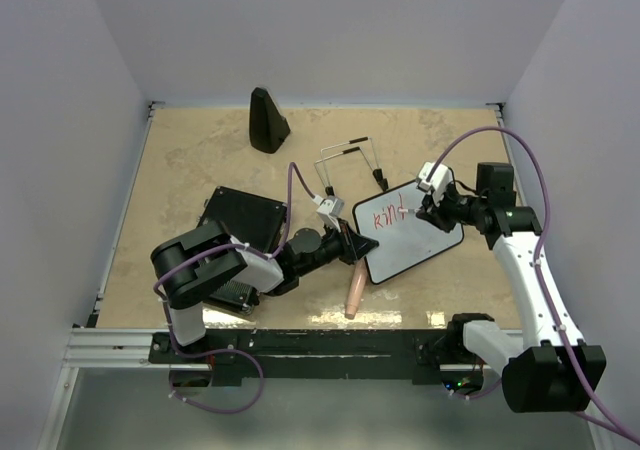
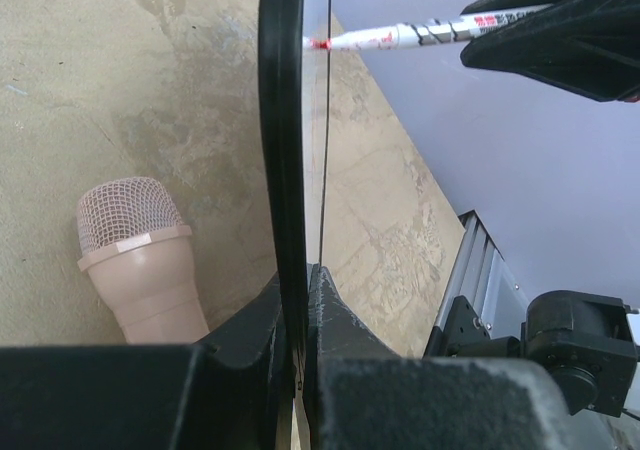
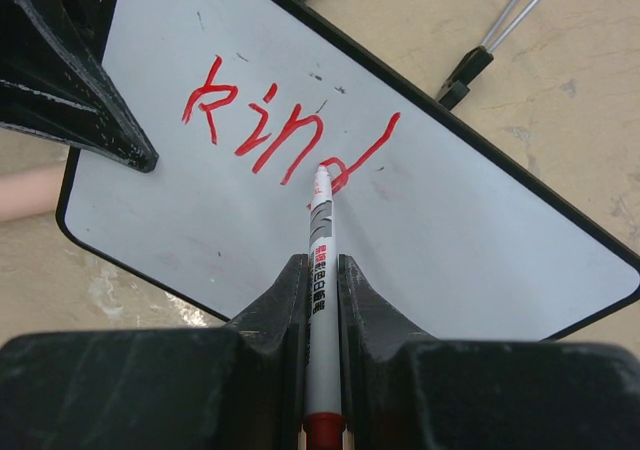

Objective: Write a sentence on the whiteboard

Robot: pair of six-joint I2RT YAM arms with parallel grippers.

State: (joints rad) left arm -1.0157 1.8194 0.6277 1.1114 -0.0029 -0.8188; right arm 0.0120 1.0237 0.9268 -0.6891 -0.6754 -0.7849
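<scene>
The whiteboard point(image 1: 420, 240) lies tilted right of the table's centre, with "kind" point(image 3: 290, 130) written on it in red. My left gripper point(image 1: 360, 245) is shut on the board's left edge. In the left wrist view the black frame point(image 2: 283, 150) runs edge-on between the fingers point(image 2: 300, 280). My right gripper point(image 3: 320, 265) is shut on a white marker point(image 3: 320, 235) with a red end. The marker's tip touches the whiteboard point(image 3: 450, 220) at the foot of the "d". From above, the right gripper point(image 1: 432, 207) is over the board's upper middle.
A pink microphone point(image 1: 354, 292) lies just below the board's left corner. A black ribbed case point(image 1: 245, 220) sits under the left arm. A black cone point(image 1: 267, 122) stands at the back. Silver wire stand legs point(image 1: 345, 160) with black ends lie behind the board.
</scene>
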